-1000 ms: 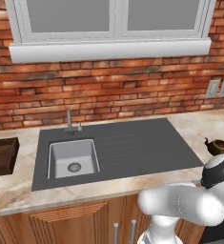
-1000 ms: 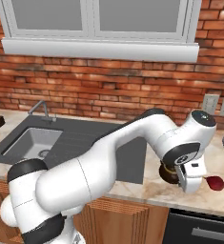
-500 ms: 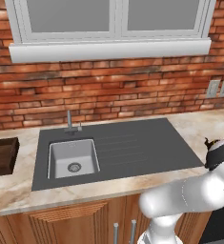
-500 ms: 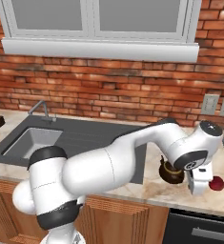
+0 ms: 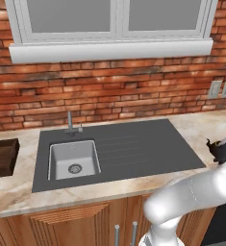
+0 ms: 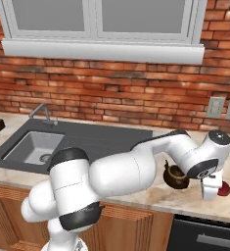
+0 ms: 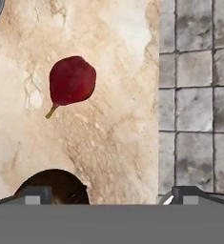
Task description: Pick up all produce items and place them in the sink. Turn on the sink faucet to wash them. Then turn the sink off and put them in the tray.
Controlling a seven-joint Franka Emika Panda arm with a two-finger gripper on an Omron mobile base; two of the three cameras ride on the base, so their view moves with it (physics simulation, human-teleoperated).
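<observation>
You've got the gripper [image 7: 106, 193] hanging over the marble counter [image 7: 108, 143] with its fingertips [image 7: 35, 194] spread wide apart and nothing between them. The dark-red fruit [image 7: 71, 80] lies on the bare marble ahead of the tips in the hand view, closer to the left one, with a short yellowish stem poking off its lower side. It isn't touching either finger.

From the right base view, the fruit [image 6: 225, 188] sits well to the right of the sink [image 6: 32, 147], near the counter's front edge, just beside the white hand [image 6: 210, 186]. A small dark brown pot [image 6: 176, 176] stands between the fruit and the sink's ribbed surround [image 6: 106, 139], on the sink side of the hand. You can see part of that pot's dark round shape [image 7: 54, 185] at the bottom of the hand view too, by the left fingertip.

The sink [image 5: 74, 160] has nothing in it, just the metal drain. The faucet [image 5: 71, 124] stands right behind it against the brick wall [image 5: 109, 91]. The wooden tray [image 5: 1, 157] is on the counter left of the sink, cut off by the frame edge.

No labels or writing anywhere that I can read. Grey floor tiles [image 7: 197, 95] show past the counter edge in the hand view.
</observation>
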